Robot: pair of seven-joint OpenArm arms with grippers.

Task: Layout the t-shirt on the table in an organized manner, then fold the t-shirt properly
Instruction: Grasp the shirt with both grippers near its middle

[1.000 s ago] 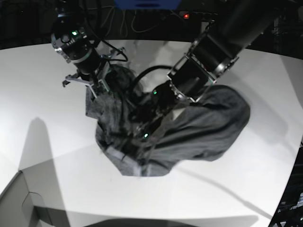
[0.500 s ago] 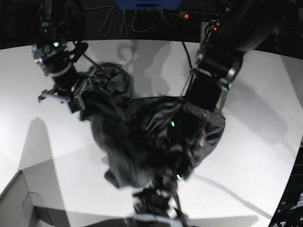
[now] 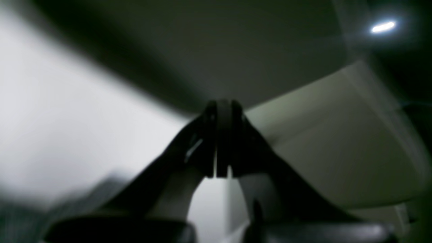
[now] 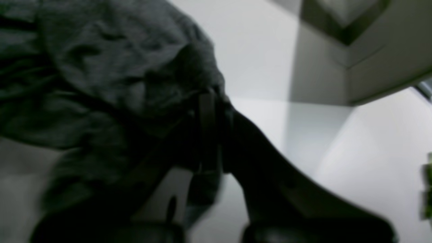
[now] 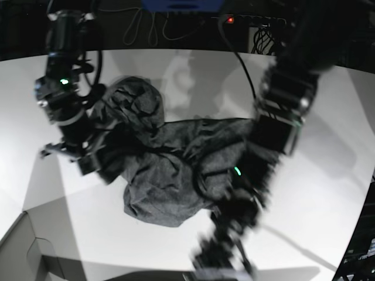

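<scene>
The dark grey t-shirt (image 5: 167, 175) lies crumpled on the white table (image 5: 328, 193), with one bunched end lifted at the left. My right gripper (image 5: 88, 159) sits at that left end, and in the right wrist view it (image 4: 209, 98) is shut on a fold of the t-shirt (image 4: 101, 67). My left gripper (image 5: 218, 257) is blurred near the table's front edge, just past the shirt's lower hem. In the left wrist view it (image 3: 221, 104) is shut, and no cloth shows between its fingertips.
A grey box corner (image 5: 23, 246) sits at the front left of the table and also shows as a pale box (image 3: 337, 135) ahead of the left gripper. Cables and dark equipment (image 5: 176, 23) line the far edge.
The left arm has swung from the shirt's middle down toward the front edge. The right arm has moved left and nearer, dragging the shirt's left end with it.
</scene>
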